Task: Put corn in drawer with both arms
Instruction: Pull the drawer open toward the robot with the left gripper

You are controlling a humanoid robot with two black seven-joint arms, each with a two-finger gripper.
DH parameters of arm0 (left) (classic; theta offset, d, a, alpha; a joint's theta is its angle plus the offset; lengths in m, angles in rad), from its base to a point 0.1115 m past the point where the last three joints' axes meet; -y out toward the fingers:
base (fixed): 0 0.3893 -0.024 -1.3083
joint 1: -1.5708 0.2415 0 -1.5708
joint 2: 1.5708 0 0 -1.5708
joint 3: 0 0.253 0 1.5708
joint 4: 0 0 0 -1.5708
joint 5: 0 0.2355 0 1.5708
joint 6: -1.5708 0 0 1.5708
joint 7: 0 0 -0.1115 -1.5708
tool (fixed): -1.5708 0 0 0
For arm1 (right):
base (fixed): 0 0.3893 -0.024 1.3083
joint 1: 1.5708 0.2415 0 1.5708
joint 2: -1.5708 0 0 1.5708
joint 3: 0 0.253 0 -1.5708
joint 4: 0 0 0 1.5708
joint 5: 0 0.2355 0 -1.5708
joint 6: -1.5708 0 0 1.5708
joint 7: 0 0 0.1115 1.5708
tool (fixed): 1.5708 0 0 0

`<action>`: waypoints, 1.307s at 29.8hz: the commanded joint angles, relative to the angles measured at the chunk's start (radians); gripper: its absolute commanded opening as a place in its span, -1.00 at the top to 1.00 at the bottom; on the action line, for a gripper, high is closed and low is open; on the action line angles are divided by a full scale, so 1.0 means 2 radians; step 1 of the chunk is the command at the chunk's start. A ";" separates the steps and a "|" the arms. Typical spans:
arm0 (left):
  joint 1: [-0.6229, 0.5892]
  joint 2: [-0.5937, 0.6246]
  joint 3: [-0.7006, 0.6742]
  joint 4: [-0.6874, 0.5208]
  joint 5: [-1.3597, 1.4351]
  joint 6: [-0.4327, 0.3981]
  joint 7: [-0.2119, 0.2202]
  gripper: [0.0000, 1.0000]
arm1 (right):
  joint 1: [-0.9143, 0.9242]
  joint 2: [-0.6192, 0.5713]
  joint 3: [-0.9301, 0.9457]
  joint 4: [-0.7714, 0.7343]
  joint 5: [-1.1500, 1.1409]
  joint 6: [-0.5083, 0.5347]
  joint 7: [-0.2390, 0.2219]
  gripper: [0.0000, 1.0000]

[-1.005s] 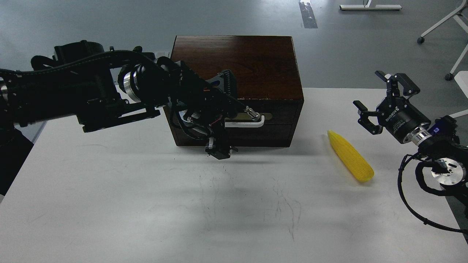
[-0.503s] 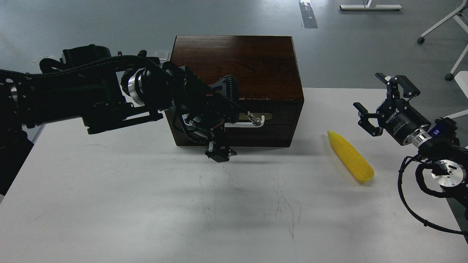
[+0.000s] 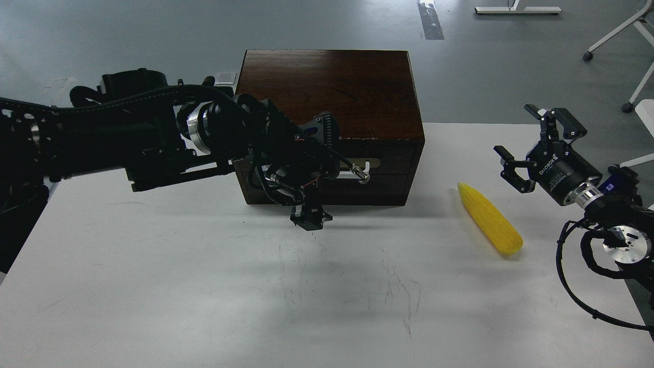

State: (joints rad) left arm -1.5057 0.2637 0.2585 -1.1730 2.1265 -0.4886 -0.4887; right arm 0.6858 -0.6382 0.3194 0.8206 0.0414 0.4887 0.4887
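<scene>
The yellow corn [image 3: 489, 219] lies on the white table [image 3: 204, 286], right of the dark wooden box [image 3: 332, 87]. The drawer [image 3: 391, 164] in the box's front looks closed. Only the right end of its white bar handle [image 3: 360, 174] and its beige plate show. My left gripper [image 3: 321, 174] is open right in front of the handle, with one finger [image 3: 321, 130] above it and the other [image 3: 308, 217] below it; whether it touches the handle is hidden. My right gripper [image 3: 529, 143] is open and empty, in the air above and to the right of the corn.
The box stands at the table's far edge, with grey floor behind it. White chair legs [image 3: 631, 36] stand on the floor at the far right. My left arm [image 3: 127, 138] reaches across the table's left part.
My left arm has shifted to the right, and its gripper now covers more of the white handle. My right gripper has barely moved. The corn lies as before.
</scene>
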 commanded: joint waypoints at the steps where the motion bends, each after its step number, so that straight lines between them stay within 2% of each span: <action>1: -0.001 -0.002 0.000 0.000 0.001 0.000 0.000 -0.96 | -0.002 0.000 0.000 0.000 0.000 0.000 0.000 -1.00; 19: -0.014 0.005 0.020 -0.065 -0.002 0.000 0.000 -0.96 | -0.009 0.000 -0.001 0.000 0.000 0.000 0.000 -1.00; 29: -0.027 0.021 0.030 -0.137 -0.003 0.000 0.000 -0.96 | -0.011 0.002 -0.001 0.000 0.000 0.000 0.000 -1.00; 39: -0.028 0.029 0.030 -0.169 -0.003 0.000 0.000 -0.96 | -0.011 0.000 -0.002 0.000 0.000 0.000 0.000 -1.00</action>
State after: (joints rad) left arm -1.5602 0.3177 0.3181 -1.4973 2.1203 -0.4889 -0.4883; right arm 0.6642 -0.6376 0.3160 0.8207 0.0414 0.4887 0.4887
